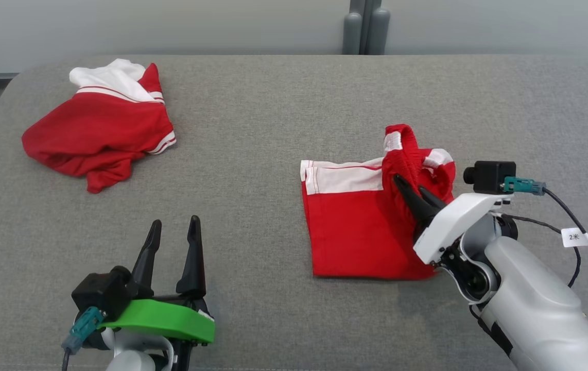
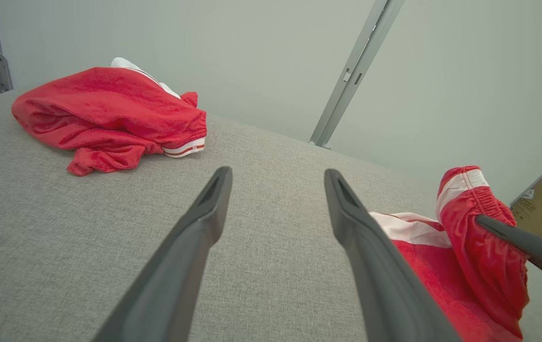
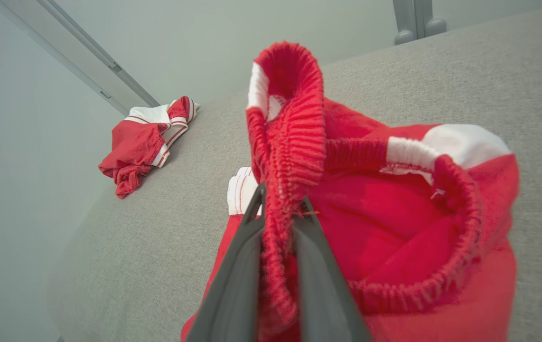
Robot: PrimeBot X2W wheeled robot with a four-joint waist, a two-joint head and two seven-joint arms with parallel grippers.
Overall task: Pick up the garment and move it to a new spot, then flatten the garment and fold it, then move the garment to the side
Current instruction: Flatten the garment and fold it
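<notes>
The garment (image 1: 356,232), red shorts with a white panel, lies on the grey tabletop (image 1: 273,129) at about 3 o'clock from the middle of the head view. Most of it is spread fairly flat. Its elastic waistband (image 3: 294,118) is raised off the cloth and pinched between the narrowly set fingers of the right hand (image 1: 410,184). The left hand (image 1: 175,221) is held wide and empty over bare tabletop at 7 o'clock.

The work is judged to be in the flatten-and-fold stage. The shorts are already folded in half, one leg on the other, and the move to the side is still to be done.

The long axis appears to run from 3 to 9 o'clock, with the waistband toward 3 and the stitched hem toward 9. A second red-and-white garment (image 1: 98,134) lies crumpled at 10 o'clock, well apart.
</notes>
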